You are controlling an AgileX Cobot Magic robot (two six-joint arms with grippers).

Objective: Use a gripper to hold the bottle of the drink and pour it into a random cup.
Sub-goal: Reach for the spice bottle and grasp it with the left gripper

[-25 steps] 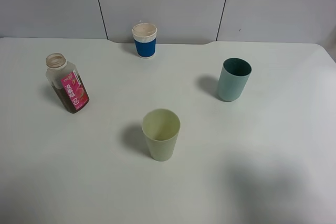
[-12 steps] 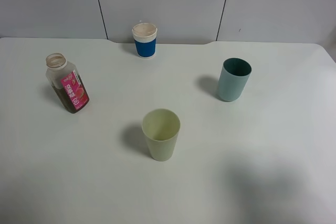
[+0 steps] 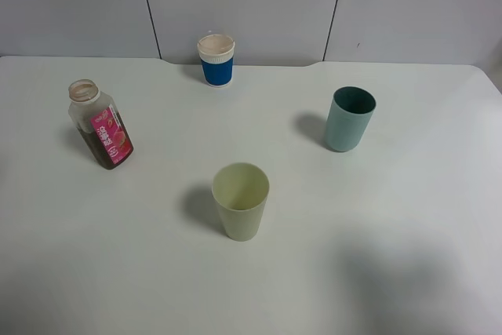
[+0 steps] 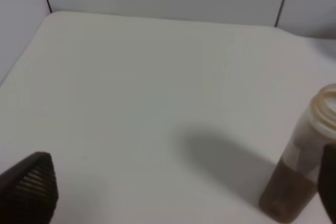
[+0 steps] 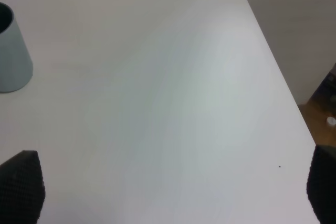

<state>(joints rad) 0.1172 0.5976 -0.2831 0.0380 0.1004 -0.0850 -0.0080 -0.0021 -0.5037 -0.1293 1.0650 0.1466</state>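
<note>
The bottle of the drink [image 3: 100,125] stands capless at the left of the white table [image 3: 408,217], with a pink label and brown drink in its lower part. The pale yellow-green cup [image 3: 241,200] stands upright at the middle front, apart from the bottle. Neither gripper shows in the exterior high view. In the left wrist view my left gripper [image 4: 178,187] is open wide, and the bottle [image 4: 302,174] stands just inside one black fingertip [image 4: 31,184]'s opposite side, untouched. My right gripper [image 5: 172,184] is open over bare table, with nothing between its fingertips [image 5: 21,184].
A teal-grey tumbler [image 3: 350,118] stands at the right and shows at the edge of the right wrist view [image 5: 11,51]. A white paper cup with a blue sleeve [image 3: 216,60] stands at the back by the grey wall. The table's right edge [image 5: 273,72] runs near the right gripper.
</note>
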